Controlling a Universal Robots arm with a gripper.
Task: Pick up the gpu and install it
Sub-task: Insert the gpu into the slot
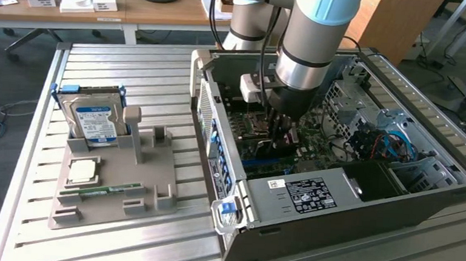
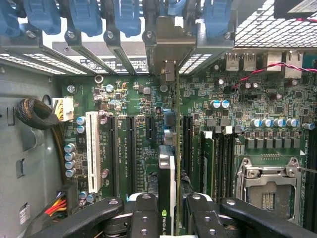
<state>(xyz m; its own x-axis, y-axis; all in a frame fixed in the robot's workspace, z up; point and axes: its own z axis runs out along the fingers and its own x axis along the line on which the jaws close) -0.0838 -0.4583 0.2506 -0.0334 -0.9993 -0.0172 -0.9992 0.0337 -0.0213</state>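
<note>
One slip is my worry: my fingers (image 2: 170,218), clamped on the gpu (image 2: 167,188) edge-on above the motherboard (image 2: 129,144), could miss the slot if tilted.

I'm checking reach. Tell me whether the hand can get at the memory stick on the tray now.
Probably not: the hand is down inside the computer case, gripping the graphics card. The memory stick itself lies uncovered on the tray.
</note>
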